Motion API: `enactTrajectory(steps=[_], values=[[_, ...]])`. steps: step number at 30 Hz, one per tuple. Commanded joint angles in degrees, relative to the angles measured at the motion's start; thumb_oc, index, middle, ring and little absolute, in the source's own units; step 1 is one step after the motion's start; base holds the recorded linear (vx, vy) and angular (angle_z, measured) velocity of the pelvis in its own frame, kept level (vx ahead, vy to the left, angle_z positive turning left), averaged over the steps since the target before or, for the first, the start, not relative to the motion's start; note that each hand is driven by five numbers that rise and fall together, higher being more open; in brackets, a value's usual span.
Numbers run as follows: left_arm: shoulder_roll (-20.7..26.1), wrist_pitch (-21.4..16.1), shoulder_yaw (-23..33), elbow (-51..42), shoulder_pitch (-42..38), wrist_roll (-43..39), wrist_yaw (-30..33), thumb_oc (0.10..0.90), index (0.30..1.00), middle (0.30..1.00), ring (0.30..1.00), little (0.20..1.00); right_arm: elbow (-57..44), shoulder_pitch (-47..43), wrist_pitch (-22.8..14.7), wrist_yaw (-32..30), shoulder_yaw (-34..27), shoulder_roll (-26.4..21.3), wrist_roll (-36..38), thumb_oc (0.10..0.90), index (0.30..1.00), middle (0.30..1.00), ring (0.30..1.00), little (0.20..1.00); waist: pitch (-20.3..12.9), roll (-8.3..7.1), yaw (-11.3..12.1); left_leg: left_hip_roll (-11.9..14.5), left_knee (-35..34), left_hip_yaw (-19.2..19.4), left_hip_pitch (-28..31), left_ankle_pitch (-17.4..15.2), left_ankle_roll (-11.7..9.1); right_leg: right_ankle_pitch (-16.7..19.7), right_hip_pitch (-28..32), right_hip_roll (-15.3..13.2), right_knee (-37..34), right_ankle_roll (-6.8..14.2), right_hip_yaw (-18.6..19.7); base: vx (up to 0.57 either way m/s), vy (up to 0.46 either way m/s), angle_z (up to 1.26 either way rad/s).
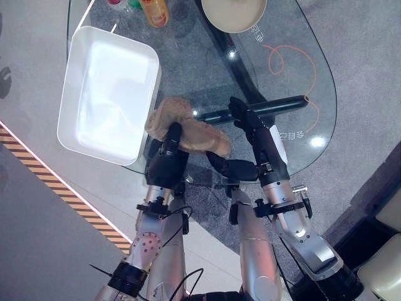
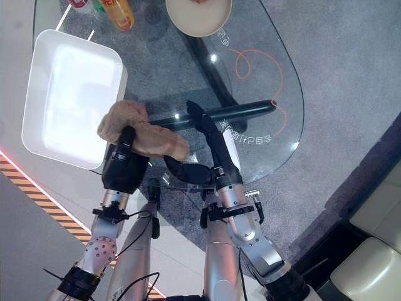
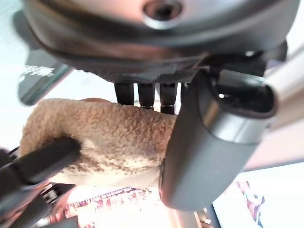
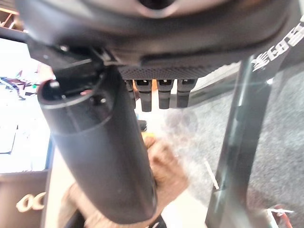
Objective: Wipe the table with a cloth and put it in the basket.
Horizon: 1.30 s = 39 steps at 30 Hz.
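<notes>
I log both arms as silver-grey metal shells. The left arm (image 1: 147, 248) has a dotted, perforated panel on the stretch farthest from the table (image 1: 301, 144), followed by a black band. The right arm (image 1: 307, 241) is smooth and glossy. Just short of the table edge, each wrist is ringed by a black clamp collar with small screws. The left hand (image 1: 166, 164) and right hand (image 1: 257, 135) are matt black with segmented fingers. The left thumb (image 3: 213, 142) wears a smooth grey rounded cover, and the right thumb (image 4: 99, 161) is a dark cylinder
</notes>
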Motion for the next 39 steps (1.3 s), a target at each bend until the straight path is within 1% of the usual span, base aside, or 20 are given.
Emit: enactTrajectory(steps=[1,3,6,9,11,12,13,14,16,18,20,22,24,25,27,30,32,34,37,39], values=[[3.33,-10.33,9.37,-13.87,2.80,12.19,3.42,0.100,0.300,0.300,0.300,0.200,-4.76,4.01,-0.58,-0.72,-9.97,-3.16,2.26,0.800,0.900,0.900,0.900,0.900,-1.47,3.16,0.57,-4.13,3.01,3.30,-3.17,-0.27,3.39,0.00,1.78,4.84,-2.53,-0.91,-0.67,0.01,0.071,-0.04],[5.26,-11.20,11.45,-14.13,2.73,19.28,8.88,0.100,0.300,0.300,0.300,0.200,-4.54,4.84,0.21,0.25,-10.04,-3.68,3.64,0.800,0.900,0.900,0.900,0.900,-1.47,3.50,0.68,-4.20,3.41,3.24,-3.61,-0.29,3.33,-0.19,1.28,4.66,-2.08,-1.02,-0.65,0.02,0.079,-0.02],[6.47,-11.54,13.90,-13.88,2.24,22.82,12.86,0.100,0.300,0.300,0.300,0.200,-4.25,5.15,1.03,0.66,-9.78,-4.05,4.94,0.800,0.900,0.900,0.900,0.900,-1.47,3.86,0.83,-4.33,3.69,3.20,-4.15,-0.29,3.32,-0.48,0.69,4.50,-1.66,-1.17,-0.49,0.01,0.068,0.00],[7.12,-12.36,15.85,-13.68,2.57,27.59,17.95,0.100,0.300,0.300,0.300,0.200,-4.09,5.66,1.76,1.13,-9.42,-3.97,4.12,0.800,0.900,0.900,0.900,0.900,-1.47,4.15,0.93,-4.44,3.92,3.36,-4.67,-0.29,3.37,-0.58,0.03,4.45,-1.37,-1.33,-0.20,0.01,0.070,0.00],[7.51,-13.00,17.10,-13.34,2.59,33.04,24.67,0.100,0.300,0.300,0.300,0.200,-4.12,5.60,2.81,1.38,-8.64,-3.81,3.56,0.800,0.900,0.900,0.900,0.900,-1.47,4.28,1.05,-4.47,4.24,3.48,-5.25,-0.31,3.39,-0.73,-0.52,4.38,-1.11,-1.42,-0.07,0.01,0.081,0.02],[7.61,-13.39,17.52,-12.66,2.32,35.13,26.82,0.100,0.300,0.300,0.300,0.200,-3.82,5.18,3.30,1.36,-8.34,-3.69,3.34,0.800,0.900,0.900,0.900,0.900,-1.47,4.34,1.13,-4.48,4.25,3.50,-5.39,-0.30,3.39,-0.77,-0.70,4.35,-1.04,-1.44,-0.10,0.00,0.060,0.01],[7.94,-13.44,17.97,-11.95,1.93,38.90,31.03,0.100,0.300,0.300,0.300,0.200,-3.38,4.61,3.83,1.50,-8.08,-3.63,3.21,0.800,0.900,0.900,0.900,0.900,-1.47,4.35,1.20,-4.51,4.39,3.51,-5.66,-0.32,3.37,-0.81,-0.92,4.31,-0.95,-1.47,-0.14,0.00,0.070,0.02],[8.94,-12.62,18.54,-10.62,1.36,46.25,38.52,0.100,0.300,0.300,0.300,0.200,-2.61,3.92,4.25,1.74,-7.73,-3.80,3.34,0.800,0.900,0.900,0.900,0.900,-1.47,4.37,1.27,-4.58,4.70,3.43,-6.11,-0.35,3.31,-0.92,-1.23,4.29,-0.78,-1.52,-0.14,0.00,0.073,0.02],[11.63,-10.76,18.89,-7.75,0.03,55.82,47.73,0.100,0.300,0.300,0.300,0.200,-1.65,2.48,5.36,1.71,-7.00,-4.25,3.68,0.800,0.900,0.900,0.900,0.900,-1.47,4.36,1.30,-4.50,5.19,3.40,-6.80,-0.40,3.26,-1.05,-1.77,4.19,-0.45,-1.53,-0.17,0.00,0.065,0.02],[13.75,-9.44,19.80,-5.57,-0.81,59.14,51.99,0.100,0.300,0.300,0.300,0.200,-1.44,1.56,6.67,2.04,-6.83,-4.92,4.47,0.800,0.900,0.900,0.900,0.900,-1.47,4.33,1.26,-4.42,5.66,3.46,-7.52,-0.39,3.16,-1.03,-2.31,4.17,-0.27,-1.54,-0.11,0.01,0.053,0.01],[15.15,-9.44,20.31,-3.86,-1.68,57.69,53.06,0.100,0.300,0.300,0.300,0.200,-1.09,0.80,7.84,2.20,-6.33,-5.50,5.26,0.800,0.900,0.900,0.900,0.900,-1.47,4.29,1.29,-4.33,6.28,3.49,-8.30,-0.48,3.14,-1.08,-2.89,4.06,0.03,-1.58,-0.12,0.02,0.057,0.03],[16.25,-8.75,20.76,-2.05,-2.23,59.81,55.42,0.100,0.300,0.300,0.300,0.200,-0.22,0.20,8.64,3.06,-5.54,-5.89,5.53,0.800,0.900,0.900,0.900,0.900,-1.47,4.30,1.29,-4.19,6.71,3.63,-9.09,-0.63,3.09,-1.08,-3.69,3.93,0.27,-1.53,-0.16,0.02,0.066,0.02],[17.23,-6.13,20.34,-1.46,-3.33,64.36,58.44,0.100,0.300,0.300,0.300,0.200,-0.07,-0.87,10.17,3.70,-4.53,-5.94,5.51,0.800,0.900,0.900,0.900,0.900,-1.47,4.16,1.28,-4.12,6.98,3.78,-9.97,-0.60,3.04,-0.99,-4.48,3.89,0.38,-1.53,-0.36,0.01,0.052,0.03],[17.54,-5.54,20.23,-1.25,-3.58,65.46,59.16,0.100,0.300,0.300,0.300,0.200,-0.09,-1.14,10.59,3.87,-4.25,-6.03,5.60,0.800,0.900,0.900,0.900,0.900,-1.47,4.12,1.27,-4.11,7.08,3.83,-10.24,-0.60,3.04,-0.95,-4.70,3.90,0.38,-1.52,-0.36,0.02,0.066,0.02],[18.47,-3.98,19.82,-1.02,-4.97,65.69,60.75,0.100,0.300,0.300,0.300,0.200,-0.26,-2.29,12.47,4.84,-3.04,-6.60,6.16,0.800,0.900,0.900,0.900,0.900,-1.47,3.87,1.14,-3.97,7.18,4.14,-11.43,-0.51,3.13,-0.65,-5.89,4.06,0.21,-1.51,-0.21,0.02,0.077,0.03],[18.78,-2.76,19.54,-1.14,-6.03,66.76,62.48,0.100,0.300,0.300,0.300,0.200,-0.01,-3.21,13.58,4.97,-1.95,-6.61,6.26,0.800,0.900,0.900,0.900,0.900,-1.47,3.61,1.07,-3.79,7.41,4.40,-12.31,-0.55,3.12,-0.47,-6.73,4.06,0.08,-1.46,-0.03,0.02,0.058,0.03],[19.89,0.15,19.40,-0.84,-7.38,70.30,65.94,0.100,0.300,0.300,0.300,0.200,0.25,-4.67,14.99,4.42,-0.81,-6.62,6.95,0.800,0.900,0.900,0.900,0.900,-1.47,3.26,1.14,-3.73,7.58,4.65,-13.01,-0.63,3.23,-0.28,-7.52,4.20,0.15,-1.39,0.17,0.03,0.059,0.04],[21.02,2.30,19.35,-0.75,-8.37,71.51,68.52,0.100,0.300,0.300,0.300,0.200,0.09,-5.52,15.79,3.29,-0.35,-6.78,7.37,0.800,0.900,0.900,0.900,0.900,-1.47,3.08,1.21,-3.79,7.74,4.79,-13.36,-0.76,3.32,-0.27,-7.85,4.18,0.20,-1.33,0.24,0.02,0.054,0.04],[22.06,3.15,19.54,-0.13,-9.11,72.20,69.83,0.100,0.300,0.300,0.300,0.200,0.17,-6.16,16.31,2.86,-0.43,-6.92,7.75,0.800,0.900,0.900,0.900,0.900,-1.47,2.93,1.23,-3.88,8.18,4.89,-13.92,-1.02,3.30,-0.30,-8.24,4.09,0.25,-1.24,0.10,0.01,0.053,0.00],[22.56,3.52,19.45,0.08,-9.72,71.64,70.26,0.100,0.300,0.300,0.300,0.200,0.02,-6.74,17.46,3.14,-0.44,-6.85,7.70,0.800,0.900,0.900,0.900,0.900,-1.47,2.91,1.27,-3.87,8.53,4.88,-14.60,-1.07,3.26,-0.21,-8.93,4.06,0.51,-1.19,0.00,0.02,0.066,0.00]])
